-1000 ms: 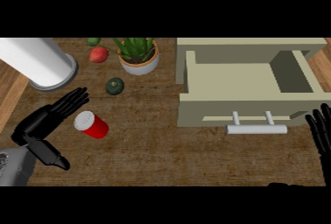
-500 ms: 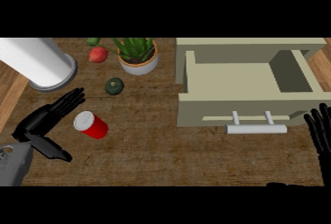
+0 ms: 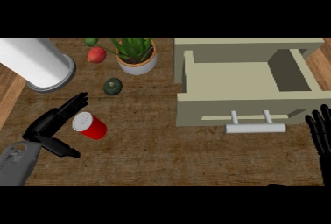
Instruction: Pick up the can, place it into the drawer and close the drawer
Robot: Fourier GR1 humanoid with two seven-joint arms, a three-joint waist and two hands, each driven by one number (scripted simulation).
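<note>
Shows the red can [image 3: 90, 125] on the counter [image 3: 161, 153], well left of the open drawer [image 3: 207, 109], flanked by the left hand [image 3: 48, 124], fingers straight along the far side and thumb spread below, nothing curled round it; judged a framing for the grasp, contact not determinable. Shows the right hand [image 3: 320, 131] resting at the right edge, fingers straight, near the drawer's handle [image 3: 254, 127], plausibly placed for the closing push. Reveals no legible brand, label or writing on the can.

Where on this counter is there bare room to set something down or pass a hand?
Bare counter runs from the can across to the drawer front, and along the near edge between the left hand and right hand. The drawer's floor is bare too. Crowded: far left, around the white roll, plant and red fruit.
</note>
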